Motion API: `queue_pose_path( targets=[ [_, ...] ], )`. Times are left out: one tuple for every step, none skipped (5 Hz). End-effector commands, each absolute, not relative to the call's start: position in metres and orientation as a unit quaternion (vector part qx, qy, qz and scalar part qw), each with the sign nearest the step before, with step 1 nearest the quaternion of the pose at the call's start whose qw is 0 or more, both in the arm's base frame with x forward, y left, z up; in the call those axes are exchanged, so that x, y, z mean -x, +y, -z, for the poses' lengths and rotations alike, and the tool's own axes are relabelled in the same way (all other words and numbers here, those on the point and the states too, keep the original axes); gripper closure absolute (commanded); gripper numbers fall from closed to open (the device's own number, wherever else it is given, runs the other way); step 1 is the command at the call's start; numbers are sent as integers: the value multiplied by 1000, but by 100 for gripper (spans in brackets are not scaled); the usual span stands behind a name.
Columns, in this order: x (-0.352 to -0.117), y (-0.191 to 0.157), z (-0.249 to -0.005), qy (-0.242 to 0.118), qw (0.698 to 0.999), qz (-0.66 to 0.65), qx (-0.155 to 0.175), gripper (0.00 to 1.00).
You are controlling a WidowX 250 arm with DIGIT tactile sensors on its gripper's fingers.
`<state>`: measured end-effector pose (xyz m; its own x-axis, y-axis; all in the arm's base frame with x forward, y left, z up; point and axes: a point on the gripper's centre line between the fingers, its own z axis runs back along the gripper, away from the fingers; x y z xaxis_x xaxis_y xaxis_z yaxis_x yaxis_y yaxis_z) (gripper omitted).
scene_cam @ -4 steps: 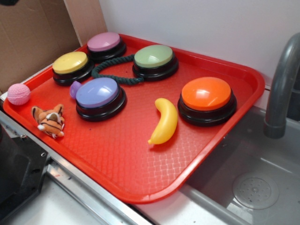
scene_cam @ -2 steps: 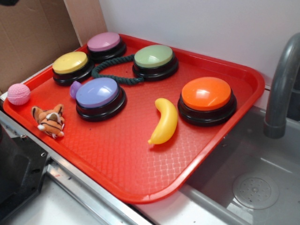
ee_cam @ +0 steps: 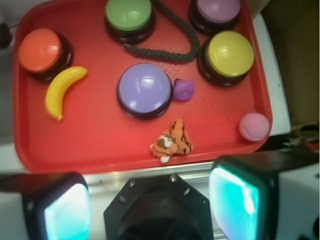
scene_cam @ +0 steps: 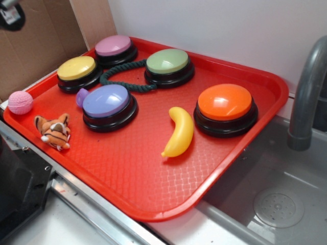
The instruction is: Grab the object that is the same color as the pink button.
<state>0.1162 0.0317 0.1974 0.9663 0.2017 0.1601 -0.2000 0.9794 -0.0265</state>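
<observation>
Wrist view looks down on a red plastic tray (ee_cam: 100, 145) with a fine waffle texture. The tool (ee_cam: 150, 205) shows at the bottom edge as two dark pads (ee_cam: 235, 200) with glowing teal faces, spread wide apart and gripping nothing, high above the tray's near rim. A small pink ball (ee_cam: 254, 126) with a rough, nubby surface sits at the tray's edge, well apart from the pink button (ee_cam: 218, 11), a smooth mauve dome on a black base in the far corner. Between them stands a yellow domed button (ee_cam: 230, 54). Near the ball lie a striped orange tiger toy (ee_cam: 172, 141), a small purple piece (ee_cam: 183, 90) touching a lavender-blue button (ee_cam: 144, 90), and farther off a dark twisted rope (ee_cam: 175, 42), a green button (ee_cam: 129, 16), an orange button (ee_cam: 41, 48) and a glossy yellow banana (ee_cam: 61, 91).
</observation>
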Motion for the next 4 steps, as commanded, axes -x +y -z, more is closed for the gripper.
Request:
queue_pose_path(
  targets=[
    [-114,101,-151,-96,971,-212,-47,0],
    [-106,130,-125,-72,957,-268,-86,0],
    [-102,151,-101,-56,940,-319,-105,0],
    [-105,163,-81,-61,926,-354,-119,0]
  ],
)
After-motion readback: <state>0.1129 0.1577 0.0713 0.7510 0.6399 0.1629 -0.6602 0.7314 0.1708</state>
